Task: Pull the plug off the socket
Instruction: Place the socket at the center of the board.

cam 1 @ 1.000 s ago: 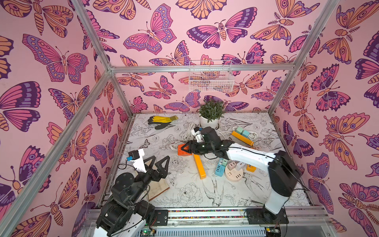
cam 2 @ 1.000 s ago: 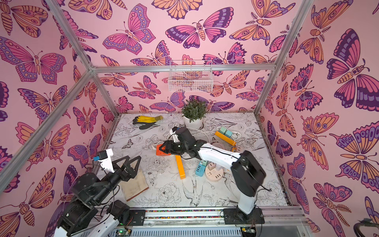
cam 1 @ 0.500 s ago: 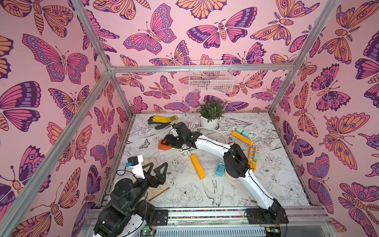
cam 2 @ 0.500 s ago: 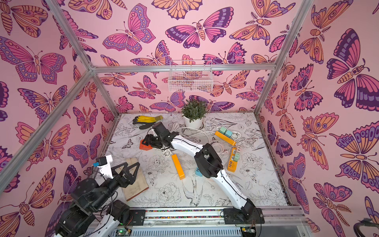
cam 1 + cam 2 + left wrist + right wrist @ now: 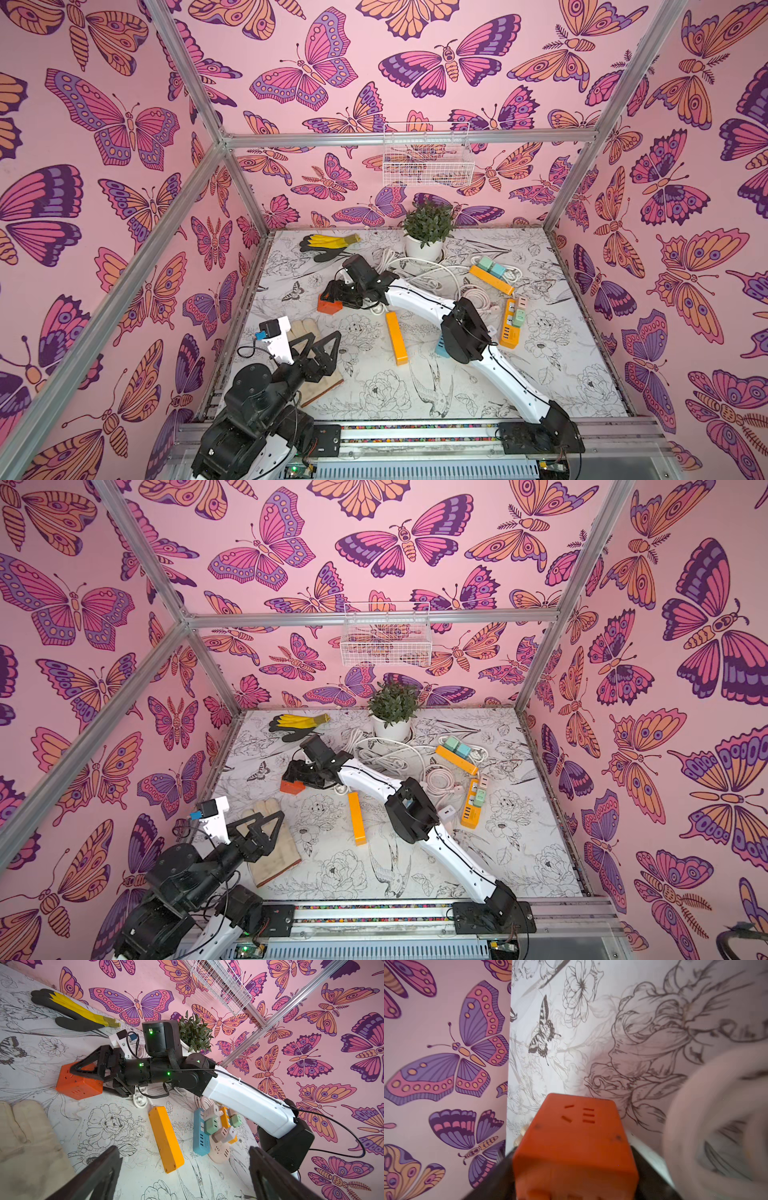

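Release looks to be the step in hand: the right pincer (image 5: 85, 1079) straddles the orange socket cube (image 5: 79, 1087), which sits on the surface (image 5: 104, 1122) toward the left wall. I cannot tell if its jaws press the cube or stand just clear. Spread fully, then back straight out without nudging it. What seems the white plug (image 5: 141, 1102) lies under the wrist, apart from the cube. Left pincer (image 5: 182, 1174) hangs wide, empty

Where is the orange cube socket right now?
In both top views the orange cube socket sits left of centre on the table, at the right gripper, between the yellow glove and the beige glove.
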{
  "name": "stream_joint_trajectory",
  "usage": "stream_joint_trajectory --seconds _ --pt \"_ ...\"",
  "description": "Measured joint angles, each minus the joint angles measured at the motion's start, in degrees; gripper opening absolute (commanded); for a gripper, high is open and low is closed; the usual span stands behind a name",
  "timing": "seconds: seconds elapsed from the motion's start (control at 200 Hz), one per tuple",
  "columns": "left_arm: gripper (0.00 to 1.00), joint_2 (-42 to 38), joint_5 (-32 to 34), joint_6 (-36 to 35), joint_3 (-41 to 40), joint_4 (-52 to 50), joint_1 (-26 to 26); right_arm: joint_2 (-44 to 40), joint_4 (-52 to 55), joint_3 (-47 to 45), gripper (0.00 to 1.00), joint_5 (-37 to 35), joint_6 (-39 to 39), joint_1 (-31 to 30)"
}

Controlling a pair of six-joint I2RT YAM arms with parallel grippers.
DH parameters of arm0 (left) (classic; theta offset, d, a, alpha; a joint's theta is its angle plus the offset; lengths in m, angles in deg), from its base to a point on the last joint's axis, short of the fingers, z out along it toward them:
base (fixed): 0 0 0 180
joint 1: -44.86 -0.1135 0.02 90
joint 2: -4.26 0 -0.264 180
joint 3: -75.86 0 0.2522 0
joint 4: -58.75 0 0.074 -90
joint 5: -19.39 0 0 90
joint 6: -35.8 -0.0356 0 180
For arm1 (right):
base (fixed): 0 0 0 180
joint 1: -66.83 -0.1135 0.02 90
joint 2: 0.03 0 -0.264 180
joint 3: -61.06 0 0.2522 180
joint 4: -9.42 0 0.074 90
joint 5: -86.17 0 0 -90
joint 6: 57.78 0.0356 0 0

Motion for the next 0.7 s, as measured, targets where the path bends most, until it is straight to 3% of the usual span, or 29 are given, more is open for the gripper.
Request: stream_joint_trajectory --seconds 0.115,0.245,0.361,0.571,0.701 --pt "0.98 -0.5 -2.2 2.3 0.0 0.0 0.0 -9.8 3.0 -10.1 0.99 -2.1 -5.4 0.0" --pt "0.98 -1.4 -5.7 5.7 -0.8 1.0 0.0 -28.4 3.5 -24.4 0.99 -5.8 -12.0 0.0" --pt "0.96 -1.4 -10.9 9.4 -2.9 3.9 0.0 -49.9 1.2 -39.5 0.99 -11.0 -17.5 0.0" --pt "0.94 3.0 -19.3 15.5 -8.7 12.0 0.3 -94.4 -8.4 -77.2 0.99 -26.9 -22.4 0.0" --pt "0.93 6.6 -19.8 16.8 -12.0 15.3 4.3 -113.0 -8.9 -95.3 0.99 -35.0 -22.2 1.4"
